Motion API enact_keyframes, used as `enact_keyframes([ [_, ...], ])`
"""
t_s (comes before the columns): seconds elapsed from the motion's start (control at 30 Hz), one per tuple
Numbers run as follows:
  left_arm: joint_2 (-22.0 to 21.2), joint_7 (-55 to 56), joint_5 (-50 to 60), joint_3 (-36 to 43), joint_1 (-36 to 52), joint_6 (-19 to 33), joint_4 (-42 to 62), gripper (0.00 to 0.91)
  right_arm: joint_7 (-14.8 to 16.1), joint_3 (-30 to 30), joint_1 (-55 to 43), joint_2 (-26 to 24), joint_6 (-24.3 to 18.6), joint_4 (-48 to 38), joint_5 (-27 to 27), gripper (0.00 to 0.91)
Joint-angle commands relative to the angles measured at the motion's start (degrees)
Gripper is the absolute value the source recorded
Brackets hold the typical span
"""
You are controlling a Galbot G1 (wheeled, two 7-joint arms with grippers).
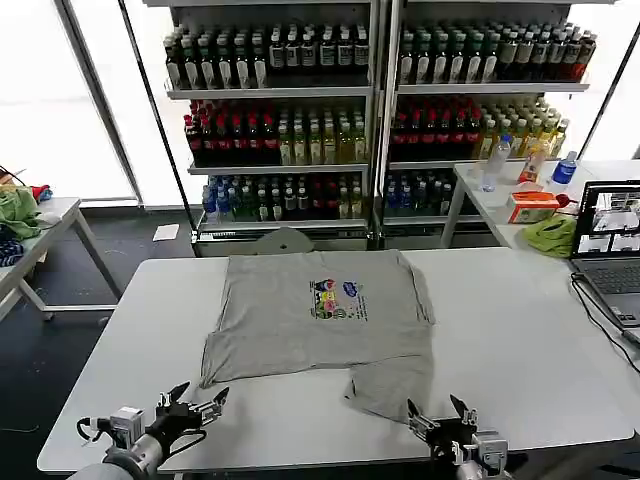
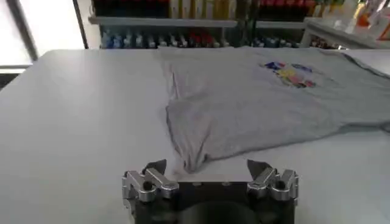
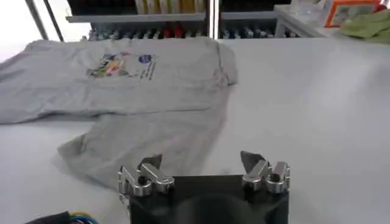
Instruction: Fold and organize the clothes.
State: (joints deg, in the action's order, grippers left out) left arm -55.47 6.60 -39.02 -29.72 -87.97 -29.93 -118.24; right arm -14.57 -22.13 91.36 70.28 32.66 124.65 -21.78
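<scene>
White table (image 1: 520,330), grey shirt (image 1: 300,320) spread, left gripper (image 1: 195,403), right gripper (image 1: 440,412) open

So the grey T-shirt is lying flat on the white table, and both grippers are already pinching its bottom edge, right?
Not quite. The grey T-shirt does lie on the white table, but the head view shows the left gripper and right gripper open and at its hem, gripping nothing.

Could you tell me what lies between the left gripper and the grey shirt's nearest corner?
Nothing separates the open left gripper from the shirt, seen in the left wrist view.
</scene>
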Motion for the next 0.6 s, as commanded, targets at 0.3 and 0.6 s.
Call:
enact_keyframes([
  [0.3,0.04,1.53,-4.67,1.25,6.51,-0.92,4.08,0.907,-0.8,2.99,-1.42,1.35,0.69,-2.16,1.51,0.01],
  [0.6,0.14,0.88,-4.16,2.74,7.63,-0.63,6.64,0.564,-0.67,3.38,-1.91,1.37,0.7,-3.16,1.32,0.0],
])
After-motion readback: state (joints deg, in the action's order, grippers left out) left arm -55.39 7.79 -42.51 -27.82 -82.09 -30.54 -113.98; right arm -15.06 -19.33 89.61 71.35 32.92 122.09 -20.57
